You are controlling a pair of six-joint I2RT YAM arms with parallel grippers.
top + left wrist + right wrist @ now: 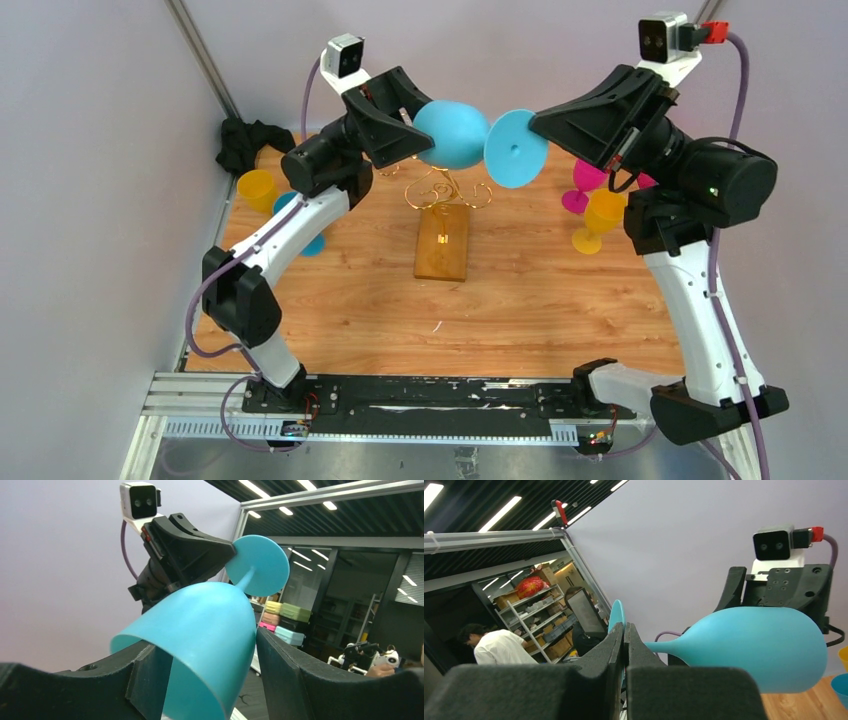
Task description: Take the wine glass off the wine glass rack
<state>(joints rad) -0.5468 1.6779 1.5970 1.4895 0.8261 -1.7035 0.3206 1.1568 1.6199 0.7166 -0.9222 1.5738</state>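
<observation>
- Wine glass (pixel 452 133), light blue, is off the stand and up in the air, lying on its side, bowl to the left and foot disc to the right, w/ both arms on it.
- L gripper (pixel 412 128): fingers (pixel 280 675) spread wide, one on each side of the bowl, pressed against it. Wrist view shows the bowl (pixel 210 640) filling the gap, open rim toward the cam.
- R gripper (pixel 538 124): fingers (pixel 611 655) squeezed nearly together, pinching the edge of the thin foot disc. Only a sliver of the disc shows above the tips in its wrist view; stem and bowl (pixel 754 647) run off to the right.
- Wine glass rack (pixel 445 190) sits right below the glass, mid-table: gold wire scrolls on a rectangular wood base, no glass on it.
- Table (pixel 350 300): wood-grain top.
- Left side: yellow glass (pixel 257 188) upright near the back corner, blue glass (pixel 314 244) mostly hidden under the L arm, black cloth (pixel 250 140) bunched in the corner.
- Right side: pink glass (pixel 580 185) and orange-yellow glass (pixel 600 220), just beside each other, partly behind the R arm.
</observation>
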